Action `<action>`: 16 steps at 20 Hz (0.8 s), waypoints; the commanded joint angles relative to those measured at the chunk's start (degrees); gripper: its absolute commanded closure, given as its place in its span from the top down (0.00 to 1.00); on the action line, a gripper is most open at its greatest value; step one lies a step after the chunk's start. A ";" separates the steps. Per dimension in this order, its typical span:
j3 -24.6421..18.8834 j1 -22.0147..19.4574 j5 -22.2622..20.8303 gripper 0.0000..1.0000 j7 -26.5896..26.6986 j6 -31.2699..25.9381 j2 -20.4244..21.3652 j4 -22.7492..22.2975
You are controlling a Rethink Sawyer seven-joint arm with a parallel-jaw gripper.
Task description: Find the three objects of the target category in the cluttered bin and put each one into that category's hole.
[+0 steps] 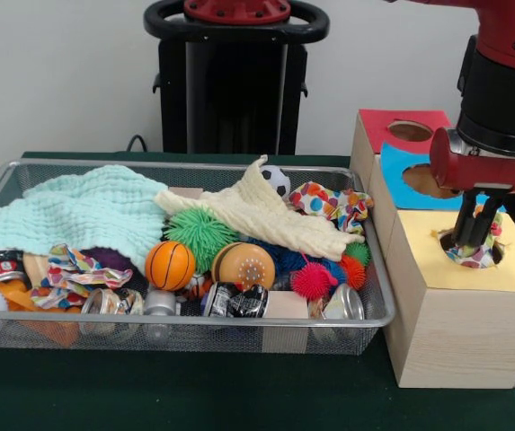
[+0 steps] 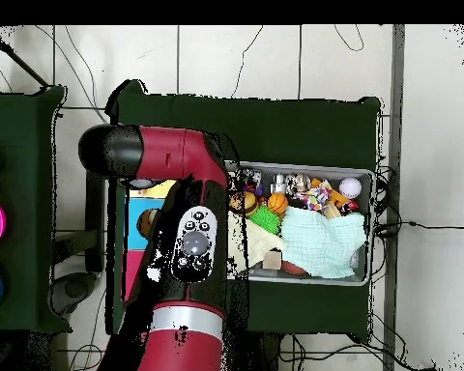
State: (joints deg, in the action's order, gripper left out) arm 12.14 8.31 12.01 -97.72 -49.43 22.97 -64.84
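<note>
At the right of the front view, the black gripper (image 1: 475,235) reaches down into the round hole of the yellow-topped section of the wooden sorting box (image 1: 455,310). It is clamped on a polka-dot patterned cloth (image 1: 475,255) that sits bunched in that hole. Behind it lie a blue-topped and a red-topped section, each with its own hole.

The silver wire mesh bin (image 1: 185,325) fills the left and centre, on the dark green tabletop (image 1: 194,395). Inside it lie a mint green knitted cloth (image 1: 77,211), a cream knitted cloth (image 1: 253,215), a second polka-dot cloth (image 1: 333,205), a small orange basketball (image 1: 169,265), a green spiky ball (image 1: 201,235) and a pink spiky ball (image 1: 314,280).

In the overhead view the red arm (image 2: 183,208) covers the gripper and most of the box; the bin (image 2: 363,278) shows at centre right.
</note>
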 commanded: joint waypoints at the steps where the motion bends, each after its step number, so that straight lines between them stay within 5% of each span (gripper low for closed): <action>1: -2.23 -0.68 -1.10 0.00 -9.82 1.43 -0.86 -4.17; 16: -2.25 -0.59 -2.01 0.00 -9.31 2.11 -2.14 -2.98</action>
State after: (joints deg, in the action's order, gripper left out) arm 12.14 8.47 11.58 -97.72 -49.43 22.94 -64.84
